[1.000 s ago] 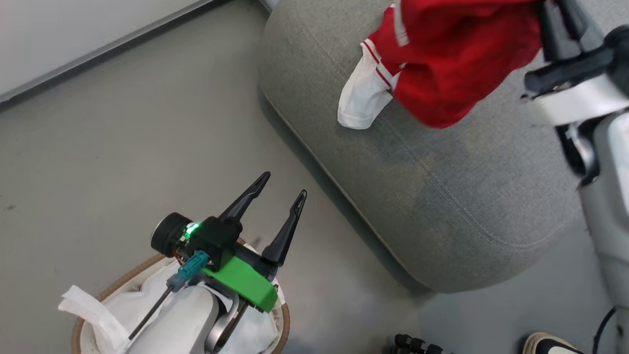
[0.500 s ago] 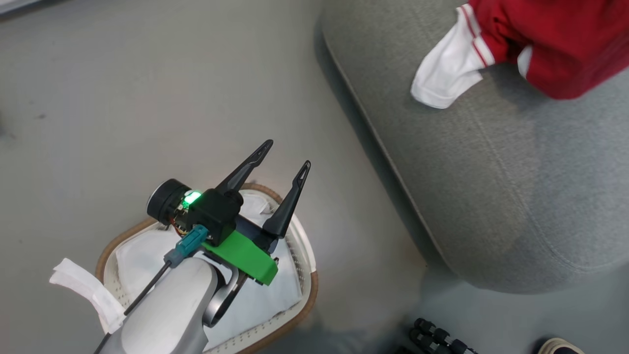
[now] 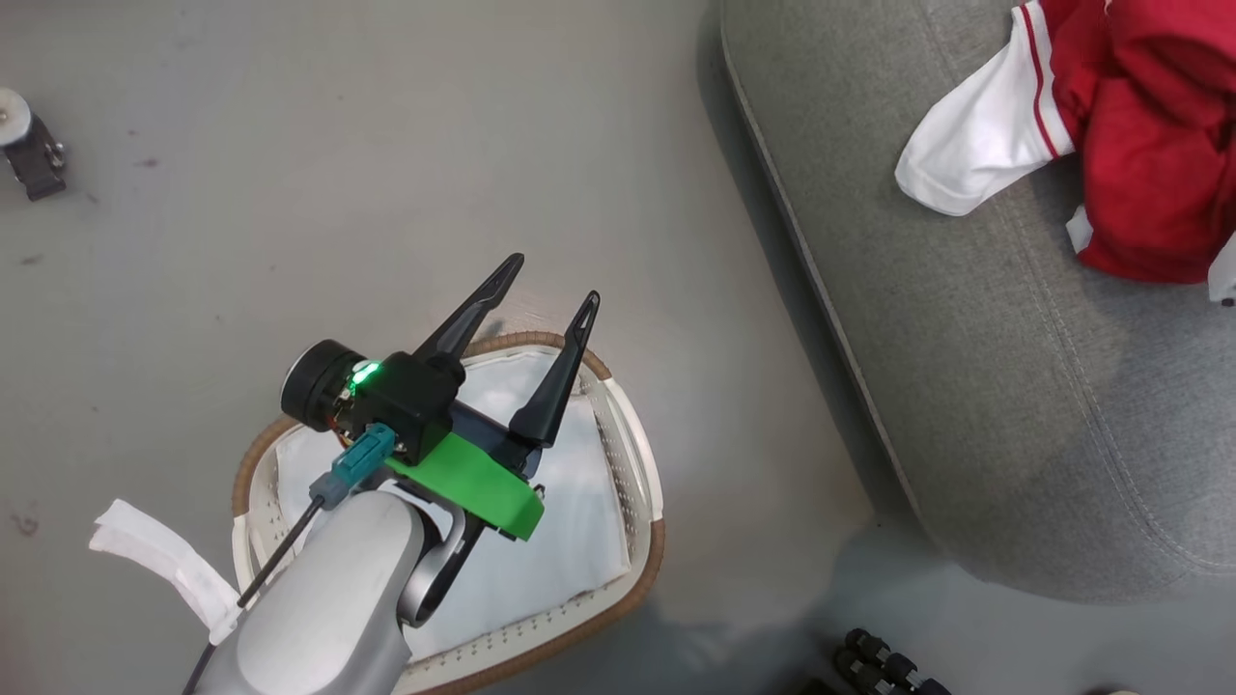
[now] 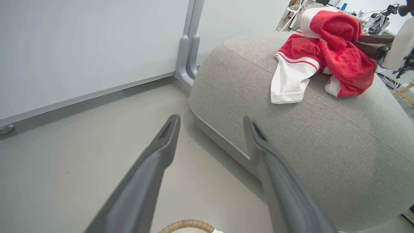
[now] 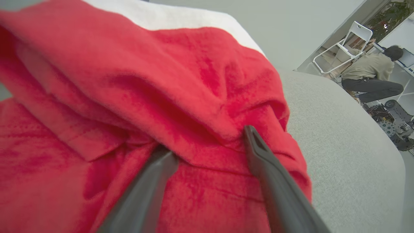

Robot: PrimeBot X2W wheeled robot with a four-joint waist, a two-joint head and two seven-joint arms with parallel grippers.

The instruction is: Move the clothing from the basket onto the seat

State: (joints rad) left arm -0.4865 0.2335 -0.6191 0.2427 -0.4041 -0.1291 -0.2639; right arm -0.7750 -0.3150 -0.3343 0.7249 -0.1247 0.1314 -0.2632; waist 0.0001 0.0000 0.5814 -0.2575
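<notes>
Right wrist view: clothing [image 5: 161, 81] is heaped on the seat [image 5: 339, 145], bunched up against the right gripper [image 5: 208, 140]. Jaws are spread wide, clamping nothing. A red fold lies across the gap; one tip is tucked under it and the other presses into the cloth.

Left wrist view: the red-and-white pile sits on top of the seat, with a white sleeve trailing toward the seat's edge. The right arm's dark fingers meet the pile there.

Head view: left gripper [image 3: 553, 278] hangs off the seat, over the basket [image 3: 657, 541]. Jaws are wide apart and empty. Its pale forearm slants up across the basket, fingers pointing away from the robot.

The basket stands on the floor [image 3: 290, 193] beside the seat, not touching it. Inside is the white liner [image 3: 579, 502]. A white strip hangs from the left arm on the side away from the seat.
</notes>
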